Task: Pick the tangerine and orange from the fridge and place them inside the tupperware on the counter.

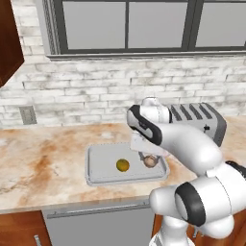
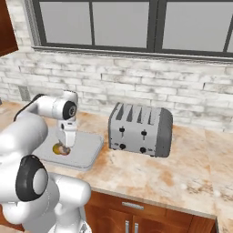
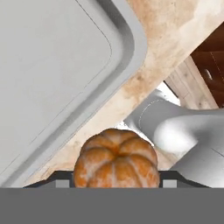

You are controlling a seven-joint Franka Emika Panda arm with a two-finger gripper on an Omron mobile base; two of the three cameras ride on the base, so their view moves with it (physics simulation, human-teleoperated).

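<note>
The light grey tupperware (image 1: 103, 163) lies on the beige counter (image 1: 43, 158) in front of the window wall. A yellow-orange orange (image 1: 122, 165) rests inside it near the middle. My gripper (image 1: 150, 161) points down over the tray's right part, shut on the ribbed tangerine (image 1: 150, 162). In the hand view the tangerine (image 3: 116, 164) sits between the fingertips of the gripper (image 3: 116, 181), with the tupperware's rim (image 3: 127, 48) and floor beyond it. From the right, the gripper (image 2: 63, 149) hangs low over the tupperware (image 2: 86, 145). The fridge is out of view.
A silver toaster (image 1: 202, 120) (image 2: 140, 129) stands on the counter just right of the tray. The counter's front edge, with brown cabinets (image 2: 132, 214) below, runs close to the tray's near side. A wall outlet (image 1: 27, 115) is at the back left.
</note>
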